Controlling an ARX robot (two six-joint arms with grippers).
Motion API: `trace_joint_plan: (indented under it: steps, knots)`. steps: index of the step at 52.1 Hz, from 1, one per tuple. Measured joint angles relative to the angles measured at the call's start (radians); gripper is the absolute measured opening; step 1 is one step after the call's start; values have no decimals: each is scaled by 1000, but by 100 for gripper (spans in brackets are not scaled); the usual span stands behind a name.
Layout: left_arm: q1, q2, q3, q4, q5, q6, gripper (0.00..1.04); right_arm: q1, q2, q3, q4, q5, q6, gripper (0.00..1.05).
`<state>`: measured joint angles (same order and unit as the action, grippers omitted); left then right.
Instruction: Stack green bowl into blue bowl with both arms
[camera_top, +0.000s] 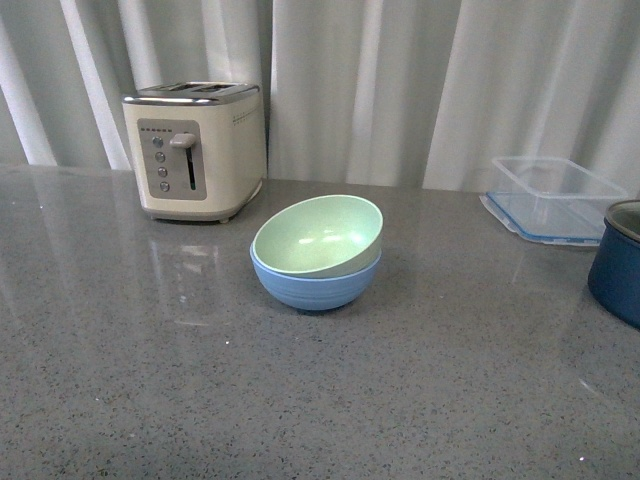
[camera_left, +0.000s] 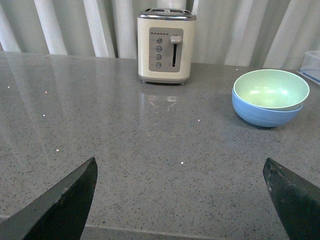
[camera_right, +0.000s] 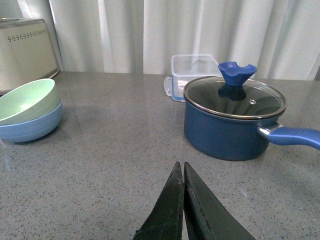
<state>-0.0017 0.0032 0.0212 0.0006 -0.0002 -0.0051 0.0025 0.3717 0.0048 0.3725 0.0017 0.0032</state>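
Black and bare, the left end effector (camera_left: 180, 200) stands wide, its two fingers far apart at the edges of the left wrist view with only grey bench (camera_left: 125, 150) between them; it holds nothing. The right end effector (camera_right: 183, 200) is pressed narrow, its fingers meeting with no gap, and it too carries nothing. Both sit well apart from the bowls, and neither arm shows in the front view.

Beyond them, the green bowl (camera_top: 318, 235) already rests inside the blue bowl (camera_top: 315, 285) near the middle of the bench, in front of and just to the right of the cream toaster (camera_top: 195, 150). By my reading the stacking itself is done. What may remain is small: the green bowl sits tilted, its rim riding higher on the far right side and lower toward the front left, so it is not nested level.

As for looks, the green bowl is a pale mint, matte and smooth inside, and empty. The blue bowl beneath is light sky-blue with faint horizontal ridges on its outer wall. A clear container (camera_top: 555, 195) and a dark blue lidded pot (camera_right: 230, 122) stand off to the right, well apart from the stack.
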Motion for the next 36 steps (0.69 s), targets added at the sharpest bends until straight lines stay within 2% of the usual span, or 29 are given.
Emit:
trace_joint_plan:
  steps: [36]
  knots:
    - [0, 0, 0, 0, 0, 0, 98, 0, -196, 0, -193, 0, 0, 1]
